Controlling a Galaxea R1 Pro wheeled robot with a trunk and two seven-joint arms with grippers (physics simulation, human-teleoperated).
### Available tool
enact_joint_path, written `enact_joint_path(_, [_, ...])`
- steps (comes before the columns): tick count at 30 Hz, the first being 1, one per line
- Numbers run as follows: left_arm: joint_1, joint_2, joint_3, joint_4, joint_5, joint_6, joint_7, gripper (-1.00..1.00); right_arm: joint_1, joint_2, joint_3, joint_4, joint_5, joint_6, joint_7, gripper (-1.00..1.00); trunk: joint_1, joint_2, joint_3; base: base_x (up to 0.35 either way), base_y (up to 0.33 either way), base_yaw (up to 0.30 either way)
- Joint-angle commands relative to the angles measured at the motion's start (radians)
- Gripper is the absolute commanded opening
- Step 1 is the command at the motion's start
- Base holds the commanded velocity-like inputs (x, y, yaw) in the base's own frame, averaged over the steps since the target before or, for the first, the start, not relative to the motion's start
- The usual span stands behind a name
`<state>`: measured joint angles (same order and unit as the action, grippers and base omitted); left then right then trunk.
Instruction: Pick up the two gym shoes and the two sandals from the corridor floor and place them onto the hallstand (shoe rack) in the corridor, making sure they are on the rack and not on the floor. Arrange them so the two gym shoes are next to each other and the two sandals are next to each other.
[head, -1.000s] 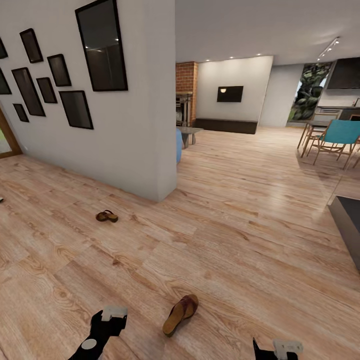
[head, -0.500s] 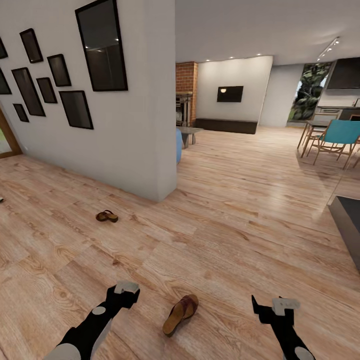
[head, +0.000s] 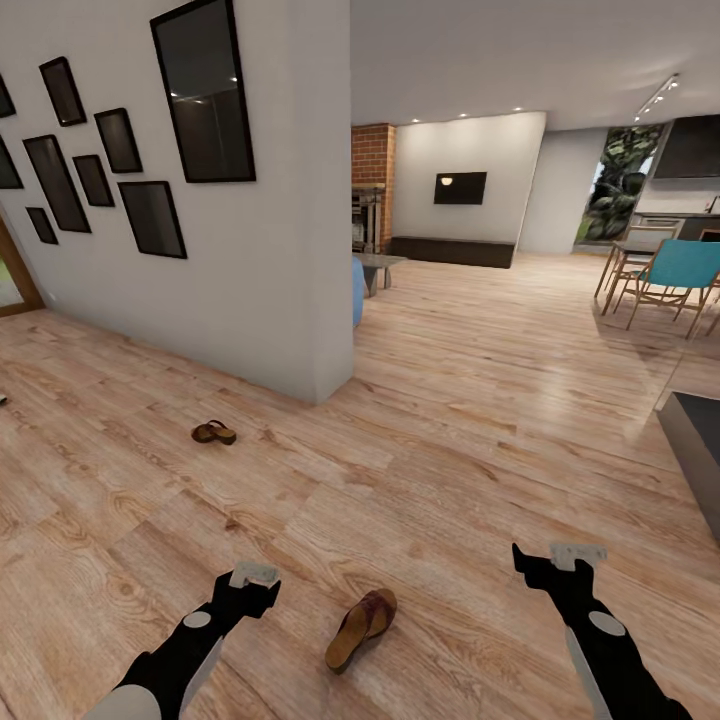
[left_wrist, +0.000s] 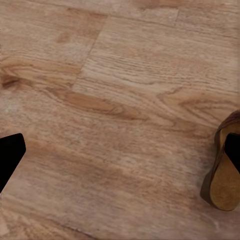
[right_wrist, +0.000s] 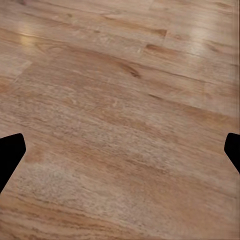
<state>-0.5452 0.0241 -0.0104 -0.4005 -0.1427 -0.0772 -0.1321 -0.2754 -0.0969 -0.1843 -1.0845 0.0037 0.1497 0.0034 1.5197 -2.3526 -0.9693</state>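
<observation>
- Brown leather, the near sandal (head: 361, 629) lies on the corridor floor (head: 450, 470), ungrasped.
- Left gripper (head: 252, 584) beside that sandal, right gripper (head: 556, 562) well apart; both spread wide, empty, likely readying a pickup.
- The second sandal (head: 213, 432) lies far beyond the near sandal.

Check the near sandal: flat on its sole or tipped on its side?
Flat on its sole. The near sandal shows its tan sole edge in the head view, and the left wrist view shows the footbed facing up with the sole down on the floor.

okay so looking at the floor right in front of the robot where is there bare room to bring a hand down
Bare planks lie between the near sandal and the right gripper, and between the near sandal and the far sandal by the wall. It is tightest between the left gripper and the near sandal.
</observation>
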Motion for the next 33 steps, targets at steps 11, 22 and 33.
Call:
enact_joint_path(11, [0.003,0.006,0.000,0.000,-0.026,-0.008,-0.002,1.00,-0.008,0.004,-0.014,-0.020,0.002,0.030,0.000,1.00,0.000,0.000,0.001,0.000,0.000,-0.093])
enact_joint_path(22, [0.004,0.008,0.001,-0.006,-0.029,-0.024,-0.003,1.00,-0.008,0.005,-0.016,-0.023,0.002,0.035,0.000,1.00,0.000,0.000,0.006,0.059,-0.033,-0.261])
enact_joint_path(33, [0.004,0.005,0.001,-0.005,-0.029,-0.068,-0.001,1.00,-0.008,0.007,-0.011,-0.058,0.004,0.037,-0.002,1.00,0.000,0.000,0.006,0.099,-0.130,-0.040])
